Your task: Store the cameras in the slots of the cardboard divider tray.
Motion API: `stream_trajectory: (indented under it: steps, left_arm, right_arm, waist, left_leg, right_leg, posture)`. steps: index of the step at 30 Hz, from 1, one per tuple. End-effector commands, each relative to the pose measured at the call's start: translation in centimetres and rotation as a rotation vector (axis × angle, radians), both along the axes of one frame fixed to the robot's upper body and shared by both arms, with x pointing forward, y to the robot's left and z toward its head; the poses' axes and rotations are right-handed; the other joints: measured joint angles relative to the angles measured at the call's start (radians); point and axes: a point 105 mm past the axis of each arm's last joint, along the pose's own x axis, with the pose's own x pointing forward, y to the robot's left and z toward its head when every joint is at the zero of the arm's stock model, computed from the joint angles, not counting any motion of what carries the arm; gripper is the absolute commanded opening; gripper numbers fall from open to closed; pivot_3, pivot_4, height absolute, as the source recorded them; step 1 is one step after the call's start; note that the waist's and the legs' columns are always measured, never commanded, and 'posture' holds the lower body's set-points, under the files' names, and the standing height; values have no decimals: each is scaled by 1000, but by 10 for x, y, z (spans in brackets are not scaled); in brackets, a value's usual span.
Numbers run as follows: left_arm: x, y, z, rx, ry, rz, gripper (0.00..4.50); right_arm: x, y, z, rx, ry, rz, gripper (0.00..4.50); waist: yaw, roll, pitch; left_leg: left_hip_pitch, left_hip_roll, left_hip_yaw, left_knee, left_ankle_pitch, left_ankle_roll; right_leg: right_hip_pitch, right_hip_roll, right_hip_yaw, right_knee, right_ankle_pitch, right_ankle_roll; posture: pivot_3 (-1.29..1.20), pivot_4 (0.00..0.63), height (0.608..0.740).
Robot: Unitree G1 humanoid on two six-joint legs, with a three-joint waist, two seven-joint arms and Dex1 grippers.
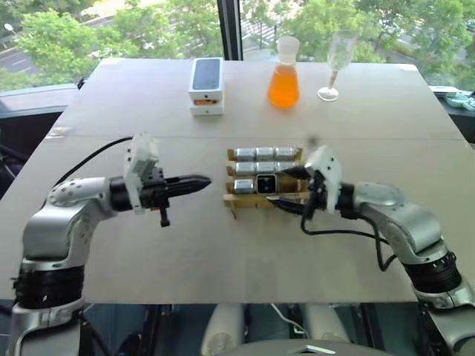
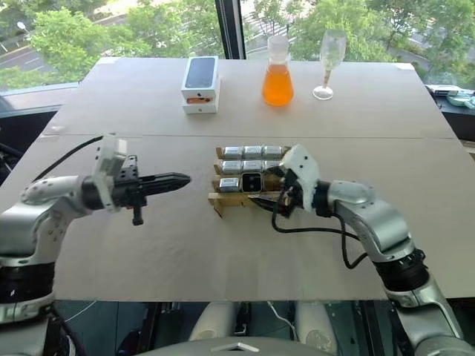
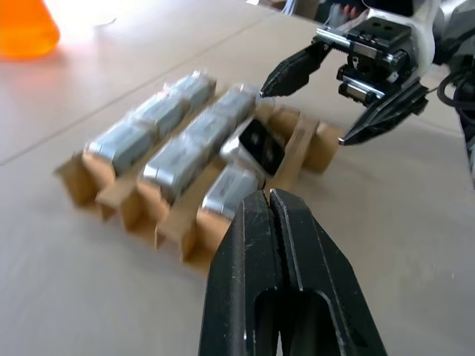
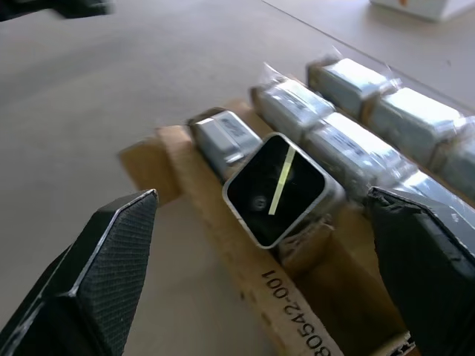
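On the tan worktop [image 1: 148, 245], near its middle, the cardboard divider tray [image 1: 245, 199] is sitting flat with the cameras [image 1: 265, 153] filling all its slots but the near row's right one. The far row and the middle row are each holding three silver-grey units lying flush. In the near row, one silver camera [image 1: 243, 185] is occupying the slot on the robot's left, and a black-faced camera [image 4: 280, 189] is standing tilted in the middle slot, its lens face turned upward and one corner sticking up above the cardboard strips.

The right hand [image 4: 260, 259] is hovering at the tray's right side with its fingers spread wide, one on either side of the tilted black-faced camera and touching nothing. The left hand [image 1: 194, 184] is hanging above the worktop to the left of the tray, apart from it, fingers pressed fully together and gripping nothing, pointing toward the tray.

At the far side of the worktop a white phone box [image 1: 205, 85], a flask of orange liquid [image 1: 283, 74] and a clear stemmed glass [image 1: 338, 63] are standing, well apart from the tray.
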Motion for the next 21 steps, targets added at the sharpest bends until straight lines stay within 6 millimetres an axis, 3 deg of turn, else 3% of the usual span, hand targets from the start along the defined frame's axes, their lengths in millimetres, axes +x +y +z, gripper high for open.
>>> stream_trajectory:
  steps: [1,5,15,18,21]
  left_arm:
    - [-2,4,11,25,-75,25,35]
    - [-3,-1,19,-17,-90,27,35]
    - [-7,-6,19,2,-74,-29,35]
    - [-10,-9,18,11,-60,-68,0]
    - [-8,-11,17,12,-59,-80,0]
  right_arm:
    - [1,5,4,-21,3,8,4500]
    - [8,10,4,-35,27,-23,4500]
    - [2,24,-1,-46,71,34,4500]
    - [5,25,1,-19,76,22,3322]
    - [7,23,3,21,82,20,1700]
  waist:
    - [3,0,0]
    - [2,-1,0]
    - [-12,-1,0]
    - [-13,-1,0]
    - [-12,-1,0]
  left_leg:
    - [-1,0,0,0,0,0]
    - [-2,-1,-2,0,0,1]
    - [-2,-1,-2,0,-1,1]
    - [-2,-1,-2,-1,-1,1]
    - [-2,-1,-2,-1,-1,1]
  right_leg:
    - [-1,-1,-1,0,0,0]
    - [-1,-1,-2,-1,0,0]
    - [-1,-1,-2,-1,0,0]
    - [-2,0,-2,-1,0,0]
    - [-2,0,-2,-1,0,0]
  posture:
    - [0,150,740]
    - [0,150,740]
    - [0,150,740]
    - [0,150,740]
    - [0,150,740]
